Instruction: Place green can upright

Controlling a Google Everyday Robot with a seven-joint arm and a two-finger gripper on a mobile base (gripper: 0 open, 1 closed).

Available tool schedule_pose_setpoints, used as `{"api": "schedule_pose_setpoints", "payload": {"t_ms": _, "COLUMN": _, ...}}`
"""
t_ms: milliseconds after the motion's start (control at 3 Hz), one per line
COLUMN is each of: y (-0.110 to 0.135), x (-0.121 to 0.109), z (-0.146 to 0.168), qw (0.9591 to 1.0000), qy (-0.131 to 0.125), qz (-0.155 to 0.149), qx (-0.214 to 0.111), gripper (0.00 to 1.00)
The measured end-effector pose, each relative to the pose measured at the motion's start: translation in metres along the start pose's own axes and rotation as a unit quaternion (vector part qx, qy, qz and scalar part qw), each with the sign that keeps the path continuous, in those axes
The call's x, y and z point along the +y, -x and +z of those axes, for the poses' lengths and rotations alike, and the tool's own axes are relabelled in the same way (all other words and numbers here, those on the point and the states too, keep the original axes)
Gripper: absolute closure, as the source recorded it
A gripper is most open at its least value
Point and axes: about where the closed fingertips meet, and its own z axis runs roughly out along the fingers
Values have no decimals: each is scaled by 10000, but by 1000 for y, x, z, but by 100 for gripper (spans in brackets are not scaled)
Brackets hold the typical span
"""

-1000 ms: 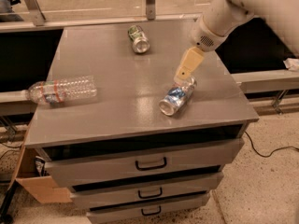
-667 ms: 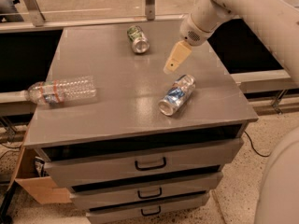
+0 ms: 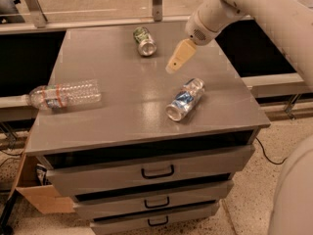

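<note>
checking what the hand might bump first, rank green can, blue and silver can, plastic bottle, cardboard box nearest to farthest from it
The hand hangs above the cabinet top's rear right.
1. blue and silver can, in front of it.
2. green can, behind-left of it.
3. plastic bottle, far left edge.
4. cardboard box, low beside the cabinet, lower left.

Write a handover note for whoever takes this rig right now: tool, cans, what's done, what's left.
The tool hangs above the cabinet top, between the two cans, carrying nothing.
The green can lies on its side near the back edge, apart from the tool.
The blue-and-silver can lies on its side front right; the plastic bottle lies at the left edge.
Done: nothing yet.
Left: reach the green can, grasp it, stand it upright.
</note>
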Motion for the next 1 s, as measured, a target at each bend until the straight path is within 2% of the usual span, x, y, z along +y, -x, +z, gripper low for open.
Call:
{"api": "schedule_pose_setpoints", "payload": {"t_ms": 333, "y": 33, "x": -16, "z": 0, "qw": 9976, "qy": -250, "qz": 306, "qx": -568, "gripper": 0}}
{"api": "schedule_pose_setpoints", "payload": {"t_ms": 667, "y": 58, "x": -37, "z": 4, "qw": 9912, "qy": -399, "qz": 855, "qx": -931, "gripper": 0}}
{"api": "schedule_pose_setpoints", "payload": {"t_ms": 1000, "y": 75, "x": -54, "z": 20, "qw": 9802, "qy": -494, "qz": 1589, "qx": -1072, "gripper": 0}}
